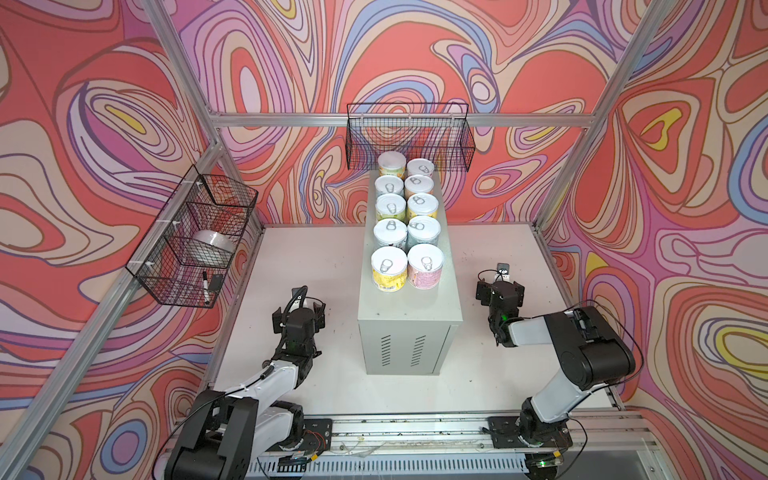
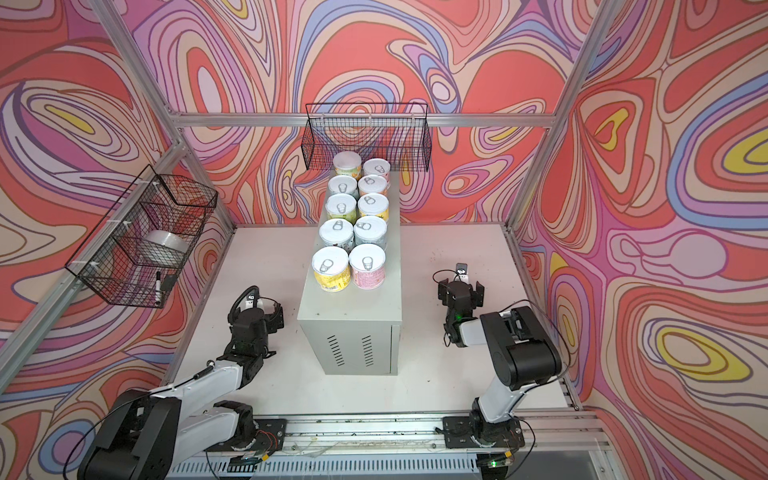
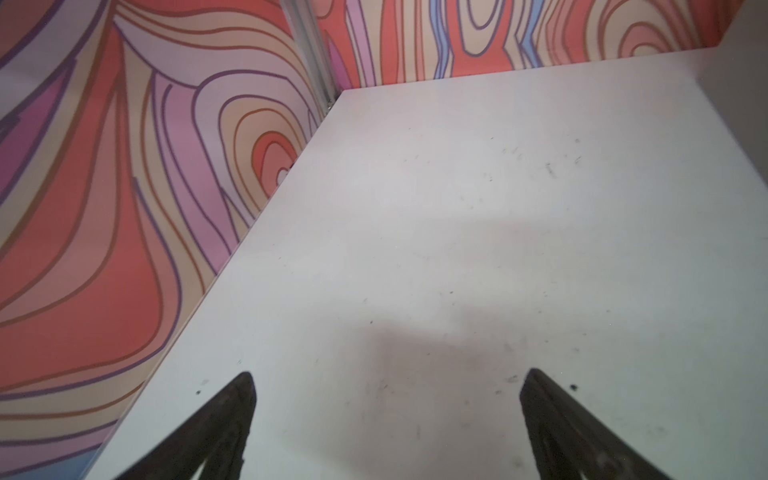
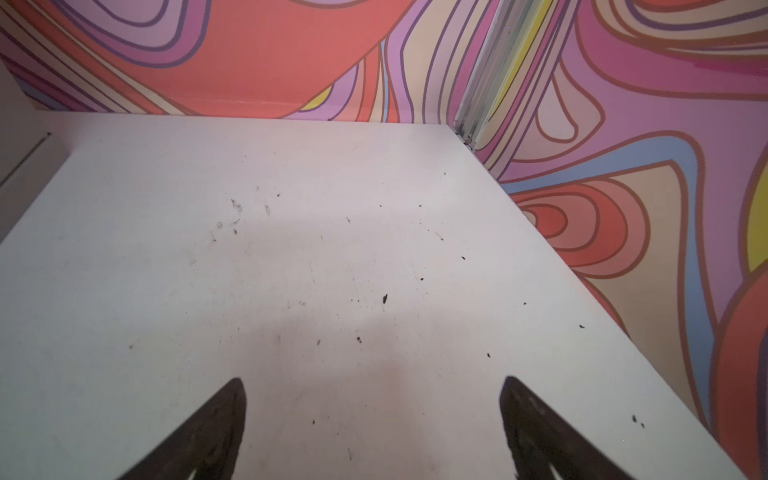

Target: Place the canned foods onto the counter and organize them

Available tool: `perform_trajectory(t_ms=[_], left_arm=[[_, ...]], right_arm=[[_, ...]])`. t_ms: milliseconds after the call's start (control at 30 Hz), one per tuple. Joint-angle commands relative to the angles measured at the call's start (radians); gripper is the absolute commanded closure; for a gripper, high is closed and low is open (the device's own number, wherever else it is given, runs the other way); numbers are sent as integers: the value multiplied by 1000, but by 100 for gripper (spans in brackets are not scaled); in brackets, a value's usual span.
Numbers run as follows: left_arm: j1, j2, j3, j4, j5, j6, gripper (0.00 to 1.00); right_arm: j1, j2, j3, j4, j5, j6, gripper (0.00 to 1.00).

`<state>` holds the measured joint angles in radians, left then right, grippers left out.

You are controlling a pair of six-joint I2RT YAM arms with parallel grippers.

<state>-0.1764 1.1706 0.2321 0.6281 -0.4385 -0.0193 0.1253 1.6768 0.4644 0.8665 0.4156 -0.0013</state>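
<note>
Silver-lidded canned foods (image 1: 405,220), ten, stand upright in two rows on the grey counter (image 1: 409,307). My left gripper (image 3: 390,374) and right gripper (image 4: 374,379) gape empty above the white tabletop (image 1: 311,257).

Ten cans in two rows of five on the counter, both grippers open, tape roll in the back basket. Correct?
One error: the tape roll lies in the side basket on the left wall, not the back basket, as both top views show. Ten cans on the counter, left gripper and right gripper open: correct.
</note>
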Motion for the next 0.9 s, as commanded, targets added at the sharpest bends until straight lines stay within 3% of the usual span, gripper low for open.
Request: perform_trajectory(t_ms=[0, 33, 133, 267, 300, 367, 433, 500, 600, 633, 867], left_arm=[[28, 84, -15, 258, 123, -8, 0], [29, 125, -4, 306, 104, 15, 0], [36, 171, 57, 236, 155, 53, 0], [56, 391, -4, 608, 124, 54, 0], [55, 427, 15, 616, 127, 66, 0], [59, 357, 73, 387, 130, 31, 0], [100, 392, 103, 383, 170, 17, 0], [112, 363, 143, 247, 185, -11, 0], [127, 383, 128, 313, 206, -12, 0], [127, 367, 139, 266, 208, -22, 0], [128, 378, 127, 306, 208, -15, 0]], right_arm=[[-86, 62, -125, 387, -141, 48, 1], [-91, 40, -135, 366, -153, 62, 2], [-93, 39, -82, 268, -170, 52, 2], [-93, 31, -47, 180, -189, 47, 2], [-93, 39, -49, 199, -185, 46, 2], [-94, 33, -46, 182, -184, 47, 2], [-93, 34, -45, 187, -167, 49, 2], [-92, 34, -46, 194, -161, 47, 1], [-92, 38, -7, 118, -154, 53, 2], [-92, 35, -20, 144, -156, 52, 2], [-93, 41, 2, 103, -247, 24, 2]])
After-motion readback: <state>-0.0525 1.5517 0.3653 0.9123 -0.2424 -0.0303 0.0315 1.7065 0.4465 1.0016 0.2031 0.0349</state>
